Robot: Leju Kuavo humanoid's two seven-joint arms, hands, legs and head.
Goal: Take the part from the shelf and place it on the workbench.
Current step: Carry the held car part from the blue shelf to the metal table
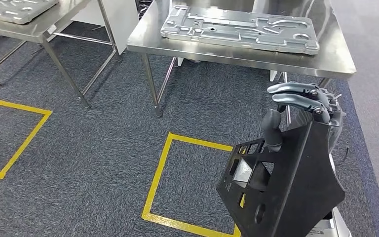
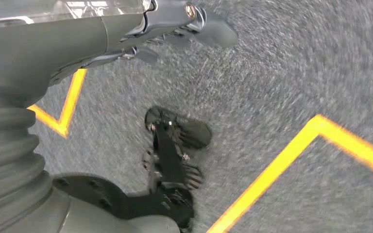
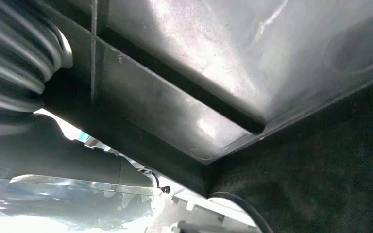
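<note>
The grey-blue carpeted floor (image 1: 103,148) spreads under everything I see, marked with a yellow tape square (image 1: 160,168) just ahead of me and a second yellow tape square (image 1: 17,140) off to my left.

Ahead stands the stainless steel workbench (image 1: 335,61) on thin metal legs, and on its top lies a wide, flat, silver stamped-metal panel (image 1: 239,28) with ribs and cut-outs. A second steel table (image 1: 27,29) sits further left, carrying another pale metal panel (image 1: 15,10) at the edge of my head view.

The task's thing, a black angular plastic part (image 1: 301,187) with rectangular and round openings, is in the air at my lower right, short of the workbench and above the carpet near the closer tape square. It is tilted, its flat face turned toward me.

My right hand (image 1: 296,106) grips the part's upper edge: the silver fingers (image 1: 296,96) curl over the top and the dark thumb (image 1: 271,129) presses on the near face. From my right wrist, the part's dark underside (image 3: 184,102) sits close against the camera.

My left hand (image 2: 175,29) hangs over the carpet; its fingers look loosely extended with nothing in them, though the picture is blurred.
</note>
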